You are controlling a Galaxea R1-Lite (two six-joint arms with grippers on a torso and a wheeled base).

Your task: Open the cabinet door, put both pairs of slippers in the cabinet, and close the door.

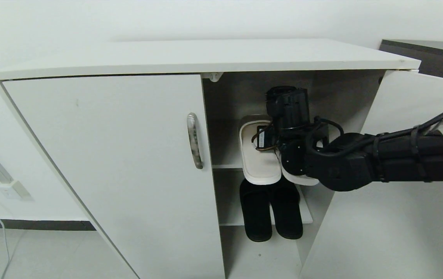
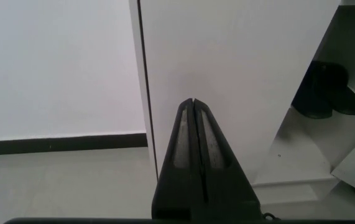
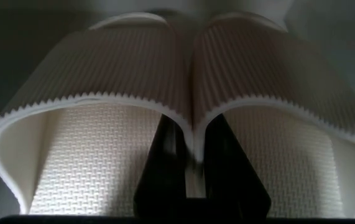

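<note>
1. white ribbed foam slippers (image 1: 258, 155) are held as a pair by the right gripper (image 3: 193, 155) inside the white wooden cabinet (image 1: 206, 54), at its upper shelf (image 1: 225, 166), above the black rubber slippers (image 1: 270, 213).
2. step judged: placing. pair should be pushed deeper & lowered flat before release; heels seem to overhang.
3. adjoining strap edges are pinched betw. the narrowly set fingers (image 3: 227, 168), one slipper each side.
4. left gripper (image 2: 193, 143) is pressed together, empty.

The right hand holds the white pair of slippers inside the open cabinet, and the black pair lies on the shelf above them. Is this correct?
No. The black rubber slippers lie on the shelf below the white ribbed foam slippers, not above, as the head view shows. The right hand does hold the white pair inside the open white cabinet.
</note>
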